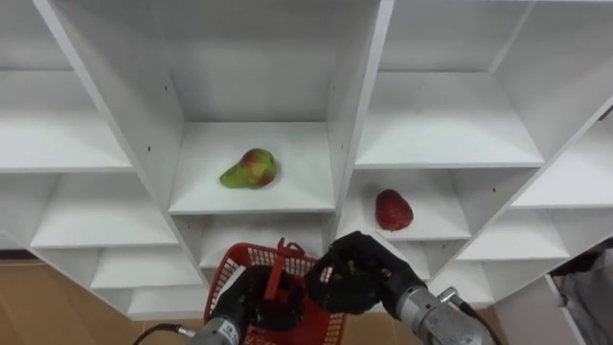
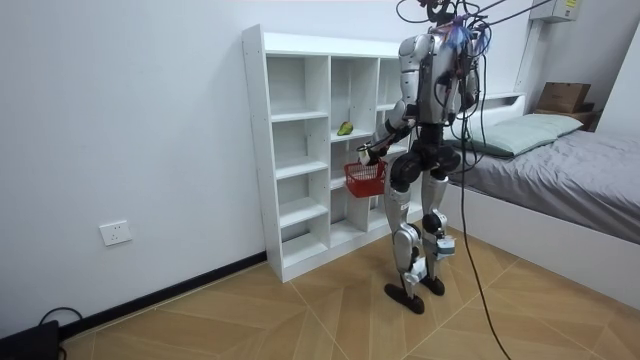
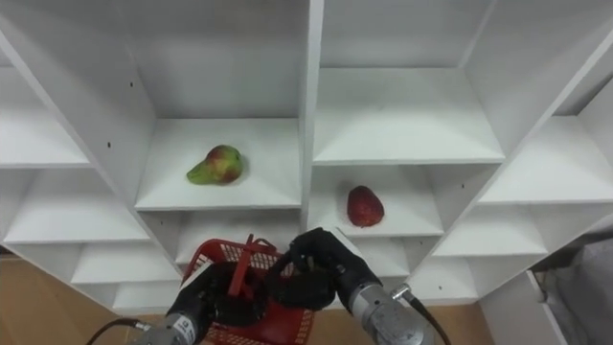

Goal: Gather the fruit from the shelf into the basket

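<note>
A green-and-red pear (image 1: 249, 170) lies on a middle shelf of the white closet (image 1: 354, 105). One compartment to the right and slightly lower sits a red fruit (image 1: 393, 209). Below the pear I hold a red wire basket (image 1: 235, 273) in front of the shelves, my left hand (image 1: 251, 299) shut on its upright handle. My right hand (image 1: 350, 273) hovers over the basket's right side with fingers curled; no fruit shows in it. The basket's inside is mostly hidden by both hands. In the room view I stand upright close to the closet, the basket (image 2: 365, 178) at hip height.
The other closet compartments around the two fruits are bare. A vertical divider (image 1: 356, 115) separates the pear's compartment from the red fruit's. A bed (image 2: 560, 170) stands behind me on the room view's right, on the wooden floor (image 2: 300, 310).
</note>
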